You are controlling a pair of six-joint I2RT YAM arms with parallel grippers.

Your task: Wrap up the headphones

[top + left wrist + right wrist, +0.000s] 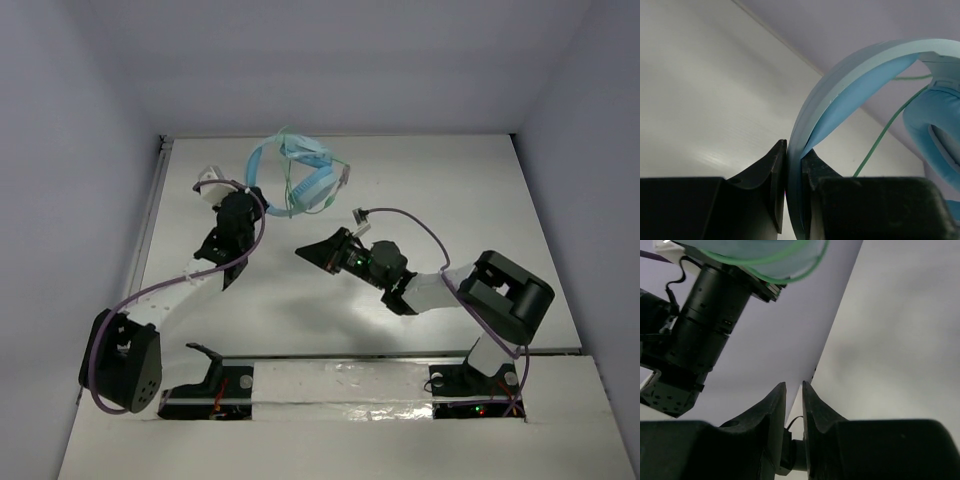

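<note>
Starting nearest the bases, the right tool (794, 390) is seen over the middle of the white counter (450, 190), its 2 fingers drawn to a narrow slit with nothing held between them. Further out, the left tool (794, 150) is clamped on the curved headband (840, 75) of the light blue headphones (298, 172), the band being pinched edge-on between both fingers. The headphones are found near the far edge of the counter, left of centre; whether the surface is touched cannot be told. 2 padded ear cups are shown beyond the grip, and the thin green cable (880, 140) is looped loosely about the cups.
</note>
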